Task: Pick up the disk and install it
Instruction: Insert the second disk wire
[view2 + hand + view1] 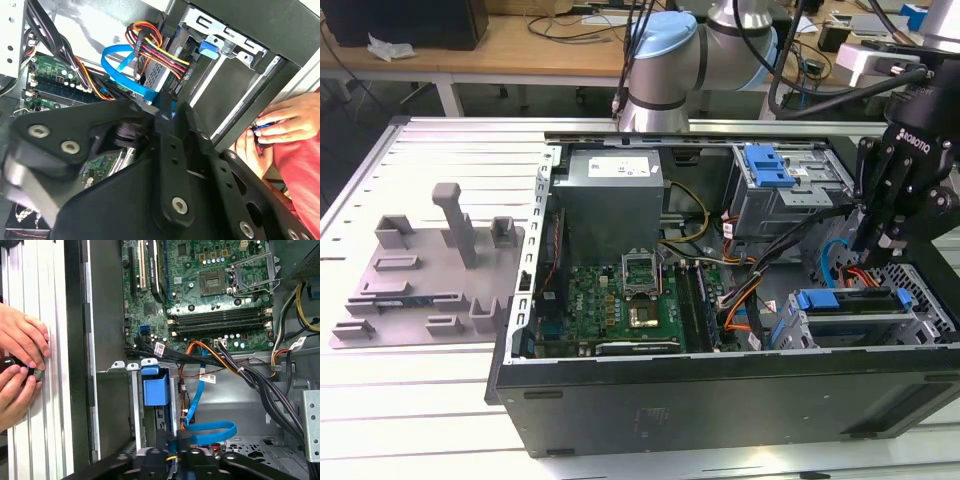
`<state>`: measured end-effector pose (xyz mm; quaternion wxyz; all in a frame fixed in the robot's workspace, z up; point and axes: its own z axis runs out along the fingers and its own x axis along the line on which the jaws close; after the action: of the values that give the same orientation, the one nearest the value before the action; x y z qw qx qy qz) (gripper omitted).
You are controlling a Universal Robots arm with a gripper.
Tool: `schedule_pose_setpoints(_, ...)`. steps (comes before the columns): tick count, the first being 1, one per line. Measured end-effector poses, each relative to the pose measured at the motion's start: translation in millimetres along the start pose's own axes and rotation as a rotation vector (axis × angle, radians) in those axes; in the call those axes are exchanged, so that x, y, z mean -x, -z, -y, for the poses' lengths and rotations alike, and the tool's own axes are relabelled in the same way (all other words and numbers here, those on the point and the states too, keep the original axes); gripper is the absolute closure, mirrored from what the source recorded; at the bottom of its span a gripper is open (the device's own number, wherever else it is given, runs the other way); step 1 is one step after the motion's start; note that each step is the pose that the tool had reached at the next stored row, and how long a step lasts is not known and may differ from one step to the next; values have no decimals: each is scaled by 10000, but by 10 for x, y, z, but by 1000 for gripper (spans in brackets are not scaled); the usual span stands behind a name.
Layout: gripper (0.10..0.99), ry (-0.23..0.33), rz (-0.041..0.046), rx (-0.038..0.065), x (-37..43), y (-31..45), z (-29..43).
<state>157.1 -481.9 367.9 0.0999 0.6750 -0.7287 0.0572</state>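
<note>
The tool (876,238) hangs low inside the open computer case (720,400), at the end of the case toward the exterior view's right, just above the drive cage (880,320) and beside the loose blue data cable (835,250); whether its jaws are apart or together I cannot tell, since the linkage in both wrist views hides the tips.

The disk (850,300) appears to sit in that cage already, a flat drive edged by its blue carrier bracket, directly under the tool; in the first wrist view the blue carrier (155,386) shows in the bay, with the red, yellow and orange power cable bundle (160,47) nearby in the second wrist view. My reading is that the work stands at seating the drive rather than fetching it.

To do this step well, the push should run straight along the cage rails, so both sides of the bracket travel together and neither corner binds; the blue cable and the power bundle need to stay clear of the bay mouth (a pinched cable would stop the drive short); pressure belongs on the bracket, not on the drive's face.

A person's hands (20,365) hold a small dark object a little away from the outer edge of the case, on the ribbed metal desk (440,150); any sideways move of the arm should keep well away from them.
</note>
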Motion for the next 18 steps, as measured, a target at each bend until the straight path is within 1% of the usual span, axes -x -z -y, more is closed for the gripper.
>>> schedule_pose_setpoints(1,729,0,-2,0,5,1,-3)
schedule_pose_setpoints(2,667,-38,-3,15,6,-1,4)
schedule_pose_setpoints(3,667,-100,6,39,7,-5,15)
schedule_pose_setpoints(5,667,-149,78,62,1,-7,20)
schedule_pose_setpoints(6,667,-154,131,70,-4,-8,21)
schedule_pose_setpoints(7,667,-162,217,82,-12,-10,24)
schedule_pose_setpoints(8,667,-166,256,86,-17,-11,26)
schedule_pose_setpoints(9,667,-172,291,92,-24,-12,28)
schedule_pose_setpoints(11,667,-184,327,102,-35,-15,30)
schedule_pose_setpoints(13,812,-190,357,107,-42,-17,31)
schedule_pose_setpoints(14,812,-192,406,112,-47,-18,32)
schedule_pose_setpoints(15,878,-189,460,118,-50,-18,38)
schedule_pose_setpoints(18,878,-184,662,143,-61,-19,69)
